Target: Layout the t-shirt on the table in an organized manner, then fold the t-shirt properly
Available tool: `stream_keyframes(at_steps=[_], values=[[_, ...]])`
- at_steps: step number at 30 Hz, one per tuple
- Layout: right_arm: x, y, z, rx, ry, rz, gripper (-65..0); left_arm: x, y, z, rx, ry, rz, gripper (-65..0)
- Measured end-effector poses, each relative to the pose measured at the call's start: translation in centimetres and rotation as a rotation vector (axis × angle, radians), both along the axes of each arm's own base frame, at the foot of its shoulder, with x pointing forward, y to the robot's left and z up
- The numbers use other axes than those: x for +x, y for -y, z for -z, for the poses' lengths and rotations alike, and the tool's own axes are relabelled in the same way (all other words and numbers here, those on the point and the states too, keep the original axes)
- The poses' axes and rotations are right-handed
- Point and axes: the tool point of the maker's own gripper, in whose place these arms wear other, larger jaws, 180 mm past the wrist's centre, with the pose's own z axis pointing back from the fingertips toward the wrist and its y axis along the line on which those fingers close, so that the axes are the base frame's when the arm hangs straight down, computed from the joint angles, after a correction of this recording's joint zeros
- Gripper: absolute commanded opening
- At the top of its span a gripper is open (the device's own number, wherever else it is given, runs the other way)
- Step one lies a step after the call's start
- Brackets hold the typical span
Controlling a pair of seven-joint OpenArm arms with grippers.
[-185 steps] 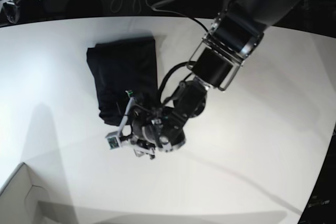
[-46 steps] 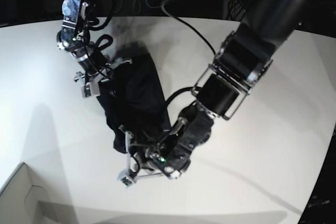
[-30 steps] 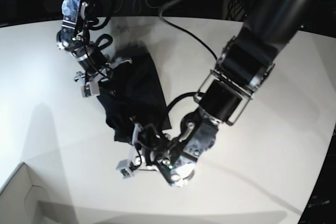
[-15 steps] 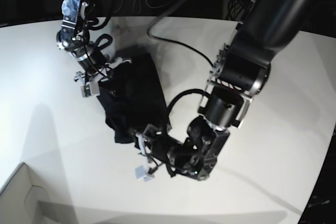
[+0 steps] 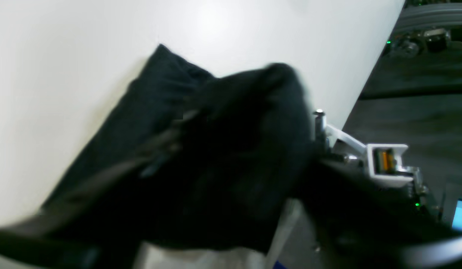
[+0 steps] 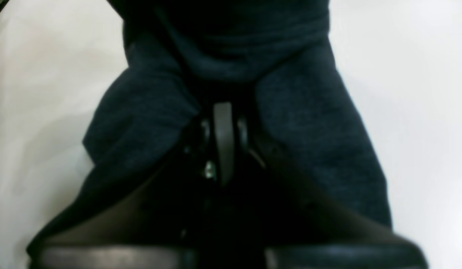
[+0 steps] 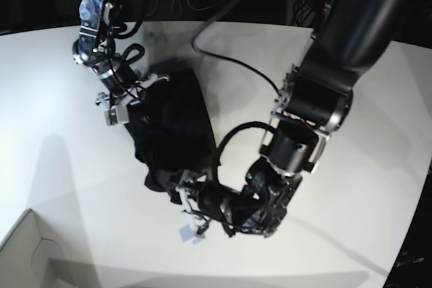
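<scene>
The t-shirt (image 7: 167,126) is lying as a folded, elongated black bundle on the table (image 7: 61,139), running from the far left toward the near centre in the base view.

My right gripper (image 7: 129,101) is sitting at the far end of the bundle. In the right wrist view, dark fabric (image 6: 298,123) is bulging on both sides of the fingers (image 6: 222,138), which are pressed together on the cloth; this gripper is pinching the t-shirt.

My left gripper (image 7: 191,202) is positioned at the near end of the bundle, well above the tabletop. In the left wrist view, the fabric (image 5: 223,157) is filling the centre of the picture, blurred, with a pointed corner of the shirt lying flat on the white surface beyond it. These jaws are partly open, but I cannot tell whether they are touching the cloth; the view is too blurred.

A white box corner (image 7: 27,251) is showing at the near left edge of the base view, well apart from the shirt.
</scene>
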Motion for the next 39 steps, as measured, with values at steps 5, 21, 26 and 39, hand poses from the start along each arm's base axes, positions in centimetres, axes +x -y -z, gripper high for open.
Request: stream_keyframes(at_steps=[5, 21, 26, 39], values=[[0.1, -0.1, 0.0, -0.006, 0.002, -0.003, -65.0, 0.3, -1.0, 0.3, 0.013, -0.003, -0.018, 0.0], [0.5, -0.1, -0.1, -0.023, 0.0, -0.011, -65.0, 1.8, -2.1, -2.1, -0.173, -0.071, -0.14, 0.0], [0.6, -0.1, -0.1, -0.023, 0.001, -0.01, -65.0, 0.5, -3.6, 0.4, -0.149, -0.12, -0.164, 0.0], [2.3, 1.4, -6.0, -0.176, 0.124, -0.018, -65.0, 0.3, -20.4, 4.1, -0.088, -0.205, -0.45, 0.0]])
